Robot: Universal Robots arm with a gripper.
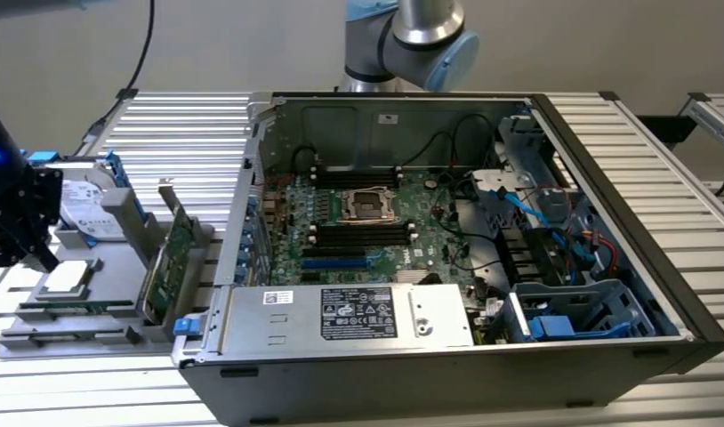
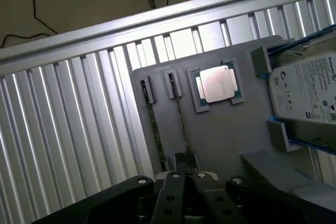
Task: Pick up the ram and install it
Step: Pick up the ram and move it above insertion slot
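Two ram sticks stand on edge in slots of a grey tray (image 2: 220, 140), side by side: one ram stick (image 2: 180, 119) and a second one (image 2: 154, 129). My gripper (image 2: 185, 176) is shut, with its fingertips pressed together and nothing between them. It hovers over the near end of the first stick. In the exterior view the ram (image 1: 77, 308) is a thin green strip at the tray's front. There the black gripper (image 1: 36, 258) hangs above the tray at the exterior view's far left.
A processor chip (image 2: 217, 84) and a silver hard drive (image 2: 307, 93) lie on the same tray. A taller green expansion card (image 1: 172, 258) stands upright on the tray beside the open computer case (image 1: 255, 178), whose motherboard (image 1: 362, 222) lies exposed. Ribbed aluminium table (image 2: 63, 145) surrounds the tray.
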